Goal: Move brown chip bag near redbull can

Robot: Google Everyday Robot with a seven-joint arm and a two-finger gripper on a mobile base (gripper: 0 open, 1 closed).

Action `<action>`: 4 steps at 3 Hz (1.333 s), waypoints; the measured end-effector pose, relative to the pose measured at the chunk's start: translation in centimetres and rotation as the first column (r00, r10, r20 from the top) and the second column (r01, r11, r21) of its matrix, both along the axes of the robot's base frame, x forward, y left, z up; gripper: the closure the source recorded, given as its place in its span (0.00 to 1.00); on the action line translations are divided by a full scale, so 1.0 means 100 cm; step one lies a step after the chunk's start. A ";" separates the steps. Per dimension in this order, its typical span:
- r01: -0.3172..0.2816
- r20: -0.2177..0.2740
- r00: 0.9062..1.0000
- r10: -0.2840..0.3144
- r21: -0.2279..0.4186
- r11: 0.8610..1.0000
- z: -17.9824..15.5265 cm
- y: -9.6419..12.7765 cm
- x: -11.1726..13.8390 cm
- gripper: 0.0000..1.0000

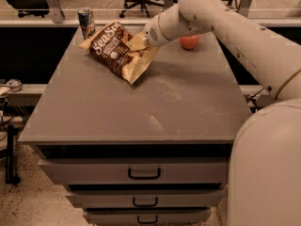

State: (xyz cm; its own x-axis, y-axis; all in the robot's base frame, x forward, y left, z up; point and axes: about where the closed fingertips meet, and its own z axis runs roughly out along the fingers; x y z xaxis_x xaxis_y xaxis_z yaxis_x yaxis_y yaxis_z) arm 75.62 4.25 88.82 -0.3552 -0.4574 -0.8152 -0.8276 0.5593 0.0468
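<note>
Your end effector [141, 42] has the brown chip bag [113, 51] at the far left of the counter [178, 107], close to the redbull can [86, 22].

You're looking at a grey counter with three handled drawers [141, 172] stacked under it. Your white arm [235, 36] reaches in from the right across its far half. The end effector sits at the bag's upper right cream edge and appears clamped onto it, with one finger plainly in view in front of it. The bag lies tilted, its "SeaSalt" script facing up and its lower right corner resting on the counter. A red apple [189, 42] sits just behind the arm (partly covered by it), well right of the bag. The can stands upright at the far left corner, just beside the bag's top left corner; you can't tell whether they touch.
</note>
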 end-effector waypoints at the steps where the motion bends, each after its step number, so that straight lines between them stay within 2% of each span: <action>1: -0.011 -0.022 1.000 0.011 0.013 1.000 -0.007 0.008 0.002 0.83; 4: -0.025 -0.037 0.999 0.026 0.026 0.999 -0.011 0.014 0.002 0.13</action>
State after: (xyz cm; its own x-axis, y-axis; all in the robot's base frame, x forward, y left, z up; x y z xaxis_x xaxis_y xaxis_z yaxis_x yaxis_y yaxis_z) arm 75.84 5.65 87.68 -0.3736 -0.4465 -0.8131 -0.8393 0.5360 0.0913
